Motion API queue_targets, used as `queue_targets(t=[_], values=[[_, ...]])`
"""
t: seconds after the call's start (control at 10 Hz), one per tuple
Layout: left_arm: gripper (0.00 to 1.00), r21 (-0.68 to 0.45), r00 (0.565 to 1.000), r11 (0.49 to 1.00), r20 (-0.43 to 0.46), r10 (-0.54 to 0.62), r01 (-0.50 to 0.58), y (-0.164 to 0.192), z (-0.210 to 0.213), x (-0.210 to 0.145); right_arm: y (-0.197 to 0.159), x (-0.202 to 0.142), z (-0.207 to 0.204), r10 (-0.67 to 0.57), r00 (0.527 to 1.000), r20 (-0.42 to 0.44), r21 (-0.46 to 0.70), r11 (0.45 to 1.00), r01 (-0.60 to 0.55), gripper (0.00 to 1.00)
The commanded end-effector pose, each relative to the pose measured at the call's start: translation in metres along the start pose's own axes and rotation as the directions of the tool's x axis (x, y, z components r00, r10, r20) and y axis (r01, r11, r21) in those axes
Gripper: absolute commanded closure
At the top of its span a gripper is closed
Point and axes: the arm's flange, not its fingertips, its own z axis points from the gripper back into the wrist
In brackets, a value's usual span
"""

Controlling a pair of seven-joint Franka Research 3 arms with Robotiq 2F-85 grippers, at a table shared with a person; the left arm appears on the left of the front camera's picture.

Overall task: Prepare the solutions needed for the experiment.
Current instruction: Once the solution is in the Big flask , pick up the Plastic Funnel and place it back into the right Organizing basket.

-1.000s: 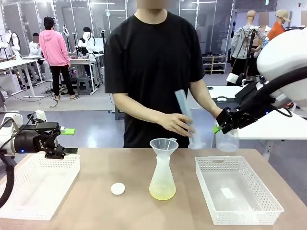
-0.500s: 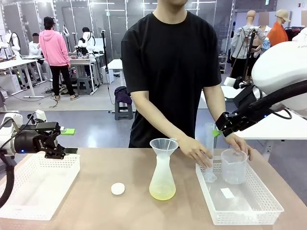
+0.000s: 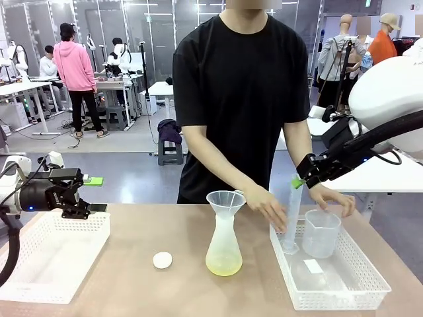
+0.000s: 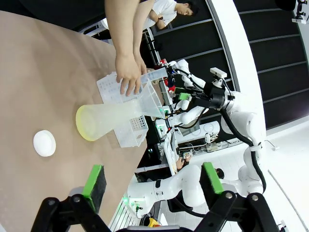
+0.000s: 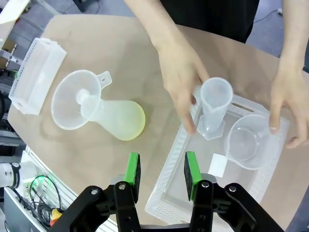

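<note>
Claws first: left gripper [image 3: 98,194] at mid-left of the front view, by the far rim of the left basket [image 3: 46,261], pads spread wide, nothing between them. Its lower linkage is cut off by the bottom edge of its wrist view.

Next, right gripper [image 5: 161,175] at bottom centre of its wrist view, pads partly apart, gap bare, holding nothing. In the front view it sits at mid-right and overlaps the top of the measuring cylinder [image 3: 289,221], so that rim is hidden there.

That cylinder stands upright in the right basket [image 3: 347,290], with a person's hand [image 3: 268,208] just beside it. The other hand [image 3: 334,197] is at the beaker [image 3: 321,234] just beside it. Cylinder markings are too small to read.

At frame centre the flask [image 3: 223,241] stands upright, long axis vertical, neck up, funnel [image 3: 225,198] seated in the mouth. Inside, the solutions [image 3: 223,267] lie as a shallow pale yellow layer flat across the base; the frosted wall blurs the level. A white round cap [image 3: 162,259] lies left of the flask, apart from it.
</note>
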Motion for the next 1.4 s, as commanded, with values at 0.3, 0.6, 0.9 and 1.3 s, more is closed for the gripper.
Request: queue_targets(t=[0.3, 0.6, 0.9, 1.3], values=[[0.00, -0.029, 1.000, 1.000, 0.023, -0.001, 0.001, -0.002, -0.002, 0.002, 0.082, -0.016, -0.022, -0.161, 0.981, -0.109, -0.095, 0.984, 0.151, 0.52], [0.00, -0.029, 1.000, 1.000, 0.023, -0.001, 0.001, -0.002, -0.002, 0.002, 0.110, -0.006, -0.030, -0.256, 0.953, -0.163, -0.136, 0.962, 0.235, 0.52], [0.00, -0.029, 1.000, 1.000, 0.023, -0.001, 0.001, -0.002, -0.002, 0.002, 0.107, -0.013, -0.032, -0.230, 0.960, -0.162, -0.113, 0.970, 0.213, 0.52], [0.00, -0.029, 1.000, 1.000, 0.023, -0.001, 0.001, -0.002, -0.002, 0.002, 0.107, -0.013, -0.032, -0.230, 0.960, -0.162, -0.113, 0.970, 0.213, 0.52]])
